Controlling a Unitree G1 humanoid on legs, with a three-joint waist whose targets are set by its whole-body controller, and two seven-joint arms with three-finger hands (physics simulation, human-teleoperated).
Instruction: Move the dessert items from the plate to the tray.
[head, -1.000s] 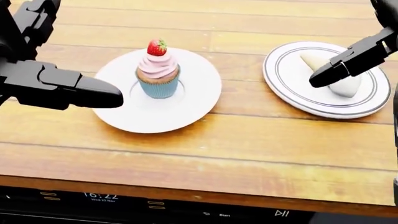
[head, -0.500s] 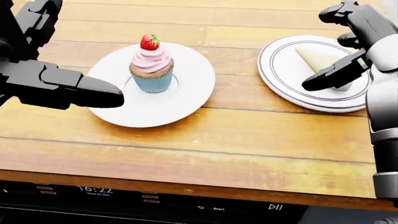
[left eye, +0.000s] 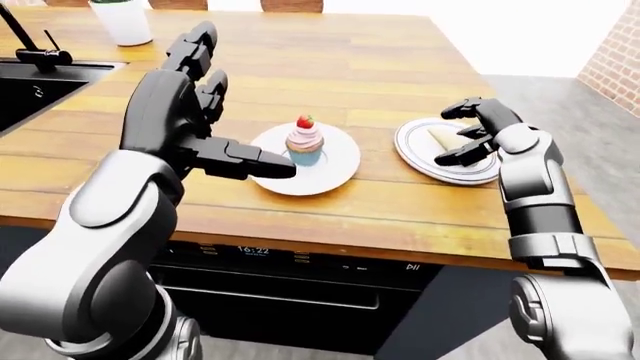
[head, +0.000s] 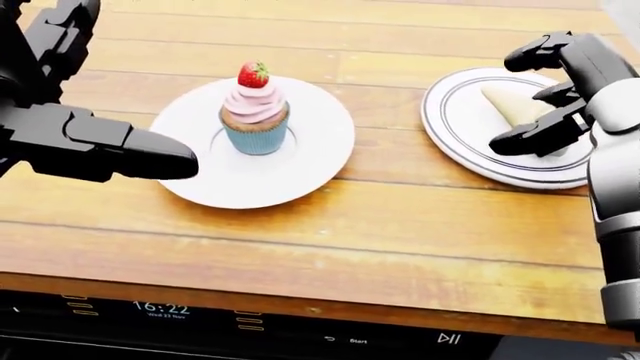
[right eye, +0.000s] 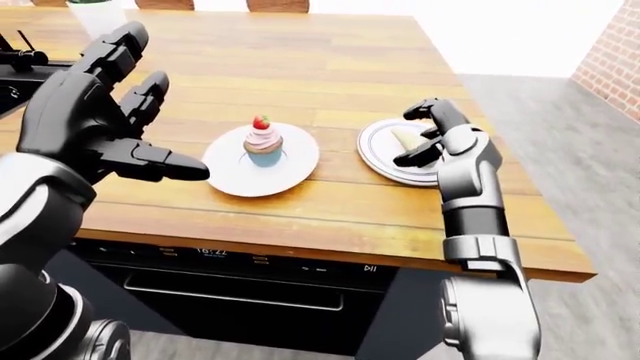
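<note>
Right hand (head: 545, 94) lowered, curled over pale wedge

Occlusions and cropped items
Right robot hand (head: 560, 94) covers the pale wedge's (head: 512, 102) 3 o'clock part; left robot hand (head: 75, 112) is cropped at 9 o'clock; oven clock digits (head: 161, 308) are readable.

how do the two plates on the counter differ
The plain white plate has no trim; the striped plate has dark rings round its rim. The plain white plate carries a pink-frosted cupcake with a strawberry; the striped plate carries a pale wedge. The right hand hovers open over the striped plate; the left hand sits beside the plain one. Both are round, on the wooden counter.
</note>
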